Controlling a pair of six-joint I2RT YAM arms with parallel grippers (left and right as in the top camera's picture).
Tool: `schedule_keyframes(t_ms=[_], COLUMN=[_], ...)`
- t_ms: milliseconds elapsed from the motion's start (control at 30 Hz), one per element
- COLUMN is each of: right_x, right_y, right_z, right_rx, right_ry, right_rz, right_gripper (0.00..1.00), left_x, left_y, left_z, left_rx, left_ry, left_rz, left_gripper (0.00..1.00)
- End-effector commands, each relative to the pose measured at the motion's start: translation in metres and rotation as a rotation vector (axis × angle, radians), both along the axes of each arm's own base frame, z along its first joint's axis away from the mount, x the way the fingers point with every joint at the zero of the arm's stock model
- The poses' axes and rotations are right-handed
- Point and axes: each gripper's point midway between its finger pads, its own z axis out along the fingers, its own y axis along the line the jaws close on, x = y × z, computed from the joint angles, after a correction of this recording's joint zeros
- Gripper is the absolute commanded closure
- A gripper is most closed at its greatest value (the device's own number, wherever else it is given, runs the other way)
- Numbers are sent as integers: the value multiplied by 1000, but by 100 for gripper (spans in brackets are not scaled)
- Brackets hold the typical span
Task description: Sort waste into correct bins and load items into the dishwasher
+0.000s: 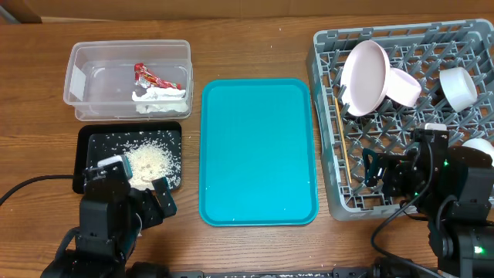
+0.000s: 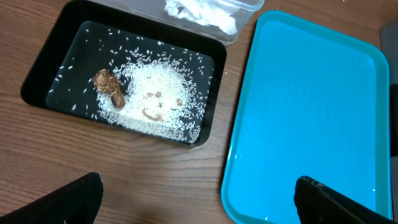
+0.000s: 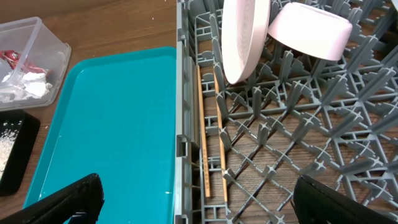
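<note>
- Two arms sit at the near edge of the table, one toward each near corner, and I see both sets of jaws spread wide with nothing between them.
- My left gripper hangs at the near edge of the black tray.
- My right gripper hovers over the near left part of the dish rack, just above its wall.
- Toward the far left corner stands the clear tub. The red wrapper lies inside it, touching the white tissue along the tub's nearer wall.
- Just beside the tub, on its nearer side, lies the black tray. The rice is heaped in the middle of it, with stray grains scattered across the floor.
- The brown scrap rests at the left fringe of the rice heap.
- The teal tray fills the middle of the table, between the bins and the rack.
- The rack takes up the right edge, from the far right corner down to my right arm.
- The chopsticks lie flat, side by side, along the rack's left wall.
- A plate stands on edge among the pegs at the far left of the rack, and a pale bowl leans against it.
- A white cup lies tilted toward the far right corner.
- Another white piece shows at the right edge, partly hidden by my arm, and I cannot tell what it is.
</note>
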Motion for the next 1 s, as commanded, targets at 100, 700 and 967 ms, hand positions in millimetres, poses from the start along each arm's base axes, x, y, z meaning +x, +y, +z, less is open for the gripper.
schedule_keyframes(t_ms=[100,700,967], right_x=[-1,-20,-7], right_y=[8,9,8], right_z=[-1,-18,-20], right_rx=[-2,-2,-21], right_ry=[0,-16,-309], right_rz=[33,39,32], right_gripper=[0,0,0], left_x=[-1,-1,-1], left_y=[2,2,2], left_z=[-4,-4,-4], left_rx=[8,8,8], left_ry=[8,8,8], left_rz=[13,13,13], left_gripper=[0,0,0])
